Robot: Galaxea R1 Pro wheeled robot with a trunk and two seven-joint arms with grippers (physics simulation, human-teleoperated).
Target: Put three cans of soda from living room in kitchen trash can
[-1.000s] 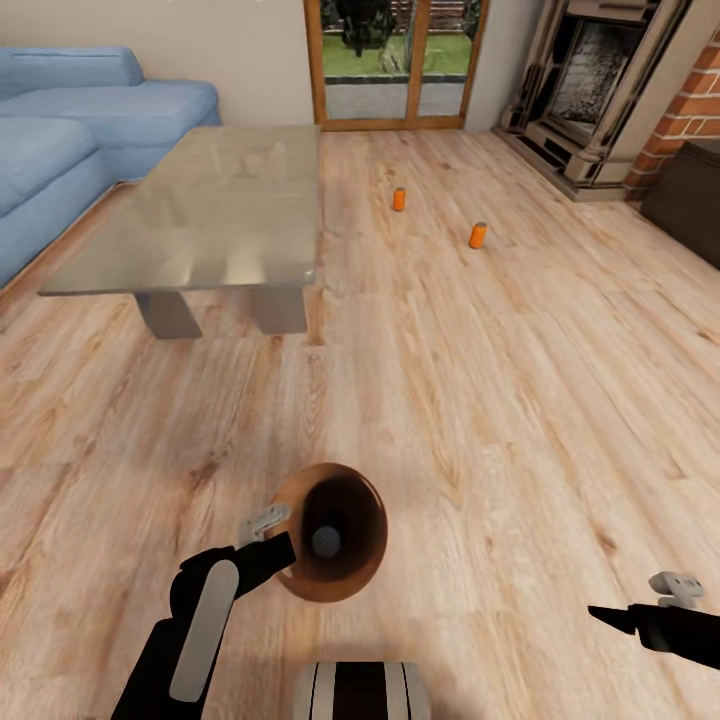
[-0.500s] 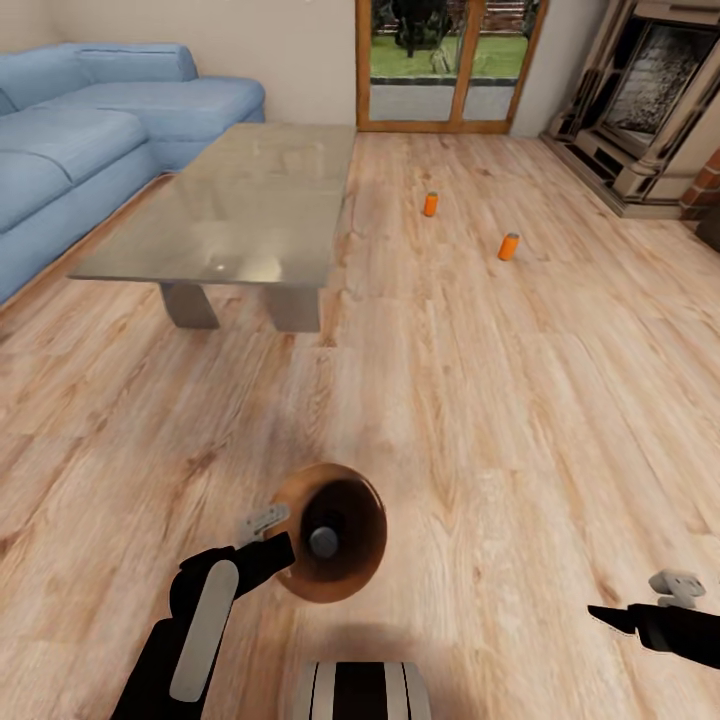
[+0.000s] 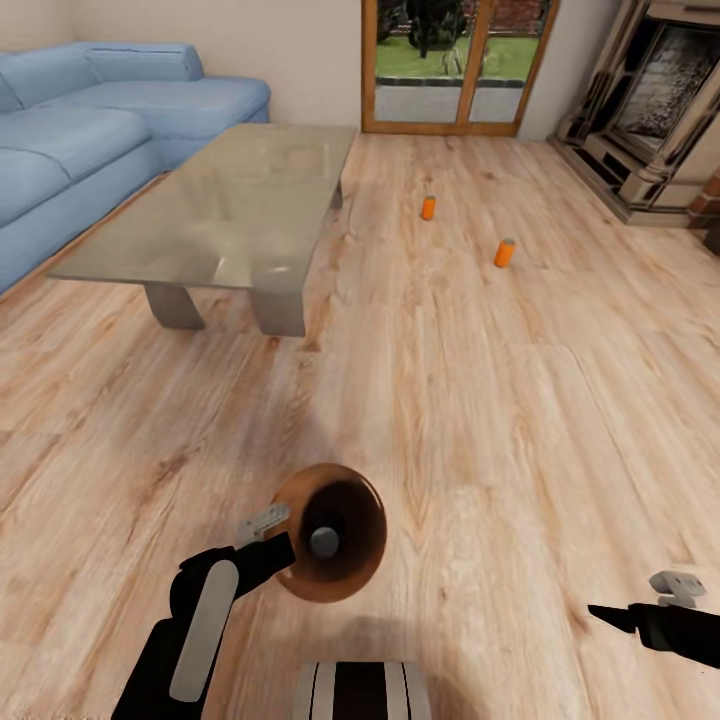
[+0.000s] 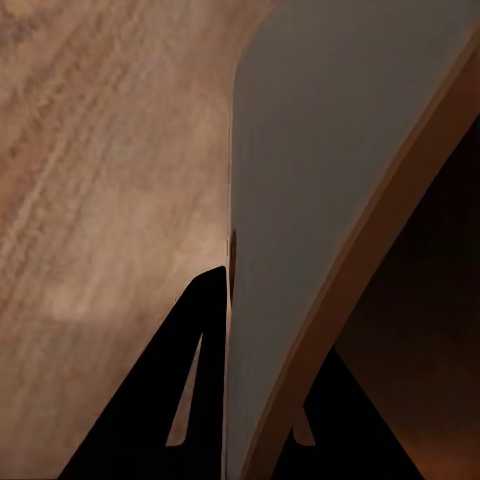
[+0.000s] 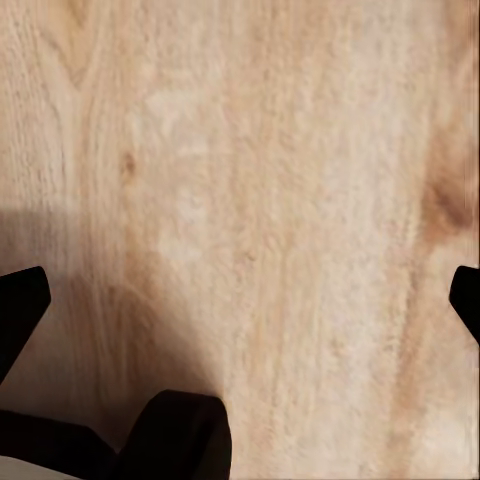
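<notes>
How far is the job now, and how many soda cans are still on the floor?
Done: one grey can top shows inside the trash can. In hand: the left gripper clamps the bin's rim. Left: two soda cans stand on the floor; the right gripper is open, empty.

Bright, even daylight comes from the glass doors (image 3: pixel 456 62) at the far wall. The low worktop (image 3: pixel 220 205) carries pale glare patches. A soft shadow lies on the plank floor (image 3: pixel 520 420) beneath the robot. The render is slightly soft, with straight lines leaning outward toward the edges.
</notes>
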